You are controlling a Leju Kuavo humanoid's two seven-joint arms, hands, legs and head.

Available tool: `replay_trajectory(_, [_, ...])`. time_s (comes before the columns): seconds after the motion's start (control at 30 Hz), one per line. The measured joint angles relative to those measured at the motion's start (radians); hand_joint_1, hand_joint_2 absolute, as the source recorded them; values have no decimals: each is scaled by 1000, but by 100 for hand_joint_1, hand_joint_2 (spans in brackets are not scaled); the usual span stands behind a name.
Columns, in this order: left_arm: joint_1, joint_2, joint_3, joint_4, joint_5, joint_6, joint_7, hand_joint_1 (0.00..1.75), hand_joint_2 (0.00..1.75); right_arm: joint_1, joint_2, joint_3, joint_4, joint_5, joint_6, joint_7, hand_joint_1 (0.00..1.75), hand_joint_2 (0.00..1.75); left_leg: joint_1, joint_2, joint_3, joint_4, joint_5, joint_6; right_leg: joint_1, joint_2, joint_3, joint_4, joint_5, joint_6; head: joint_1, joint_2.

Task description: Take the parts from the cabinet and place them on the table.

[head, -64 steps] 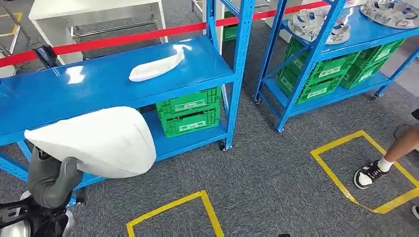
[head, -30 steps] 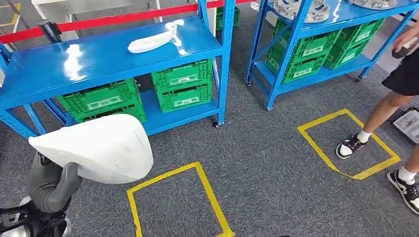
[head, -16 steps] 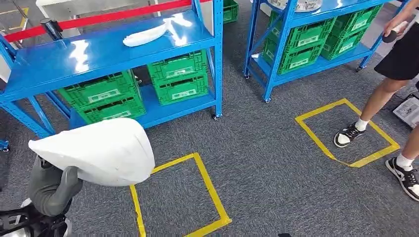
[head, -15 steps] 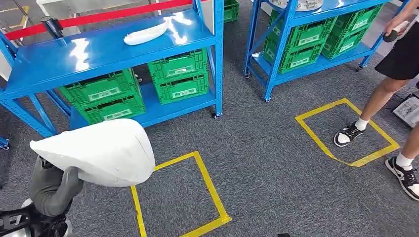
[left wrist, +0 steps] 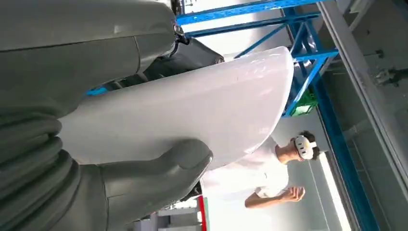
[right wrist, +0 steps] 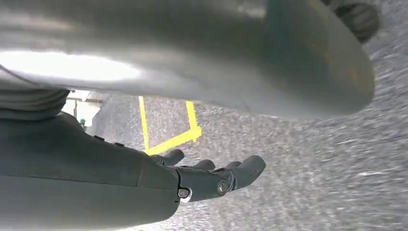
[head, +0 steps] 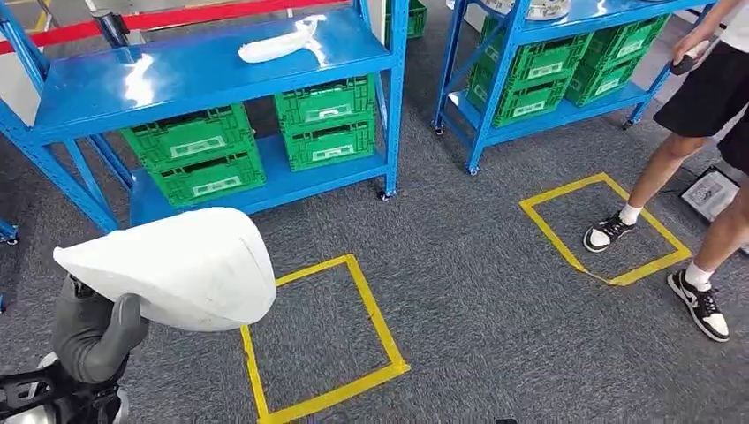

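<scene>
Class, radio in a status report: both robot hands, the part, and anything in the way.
Left robot hand grips the white part. Right robot hand empty, fingers apart. Person standing to the right, by a yellow floor square.

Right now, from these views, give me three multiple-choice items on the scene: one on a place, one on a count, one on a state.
1. Where does the small white part lie?
A. On the blue rack's top shelf
B. On the carpet
C. In a green crate

2. How many yellow tape squares mark the carpet in the head view?
A. One
B. Two
C. Four

3. What is the left hand doing?
A. Hanging empty
B. Holding the large white part
C. Resting on a shelf

Answers: 1 A, it rests on the top shelf; 2 B, one square lies near, another by the person's shoes; 3 B, the thumb presses the part.
</scene>
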State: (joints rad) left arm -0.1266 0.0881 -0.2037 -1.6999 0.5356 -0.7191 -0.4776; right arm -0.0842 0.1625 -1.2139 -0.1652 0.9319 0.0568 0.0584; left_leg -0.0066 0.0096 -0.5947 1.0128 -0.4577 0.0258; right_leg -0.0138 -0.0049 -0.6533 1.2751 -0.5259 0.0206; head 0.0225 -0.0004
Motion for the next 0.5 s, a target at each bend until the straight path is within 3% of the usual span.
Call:
replay_trajectory(0.03, [0,-1,0,0,0,0,2,175,175,0,0,0,0,0,0,1,0,0,0,0,-17,8,7,-3,1,0,62,-84,19,-5,0,0])
replay_trajectory(0.07, [-1,-2,0,0,-3,0,3,175,175,-2,0,-1,0,-2,0,0,0,0,0,0,-27,18,13,-8,3,1,129,-179,-2,-12,0,0])
replay_trajectory(0.1, [-1,-2,2,-2,-5,1,4,175,175,-4,0,-1,0,-2,0,-2,0,0,-5,0,-38,25,18,-14,9,2,172,-260,-36,-17,0,0])
replay_trajectory(0.17, [0,-2,6,-2,-10,1,0,175,175,-4,1,-1,0,1,11,-14,0,0,-2,3,-42,21,36,-27,11,4,160,-261,-34,-23,0,0])
replay_trajectory(0.23, [2,-2,10,-4,-12,0,-1,175,175,-1,1,-1,0,12,16,-10,0,0,-3,2,-44,14,56,-40,8,2,143,-269,-12,-40,0,0])
replay_trajectory(0.27, [3,-2,13,-4,-12,0,-2,175,175,-3,3,-1,0,15,15,-6,0,0,1,-3,-54,25,30,-45,4,-5,137,-272,2,-48,0,0])
replay_trajectory(0.3, [2,-2,15,-4,-12,0,0,175,175,-4,3,-1,0,18,14,-4,0,0,1,-6,-71,60,-30,-50,3,-5,122,-275,13,-56,-3,0])
replay_trajectory(0.33, [2,-2,15,-4,-12,0,1,175,175,-4,3,-1,0,18,14,-2,0,0,5,-6,-83,125,-100,-57,3,-6,107,-274,26,-57,-4,0])
replay_trajectory(0.37, [2,-2,15,-4,-15,3,2,175,175,-4,3,-2,0,16,14,-3,0,0,8,-6,-93,194,-152,-61,4,-6,92,-273,38,-57,-3,0])
replay_trajectory(0.4, [4,-2,16,-4,-18,8,2,175,175,-3,3,-2,0,11,15,-7,0,0,10,-6,-99,268,-183,-65,4,-6,72,-272,53,-56,-3,0])
replay_trajectory(0.43, [5,-2,16,-4,-18,8,2,175,175,-3,3,-2,0,11,16,-8,0,0,10,-6,-95,305,-177,-67,4,-7,60,-270,65,-55,-3,0])
replay_trajectory(0.47, [5,-2,16,-4,-18,8,2,175,175,-3,3,-2,0,12,16,-10,0,0,11,-6,-79,312,-143,-67,4,-8,40,-267,78,-53,-3,0])
replay_trajectory(0.5, [5,-2,16,-5,-18,8,2,175,175,-3,3,-2,0,14,16,-7,0,0,11,-6,-44,282,-98,-65,4,-8,22,-265,91,-51,-3,0])
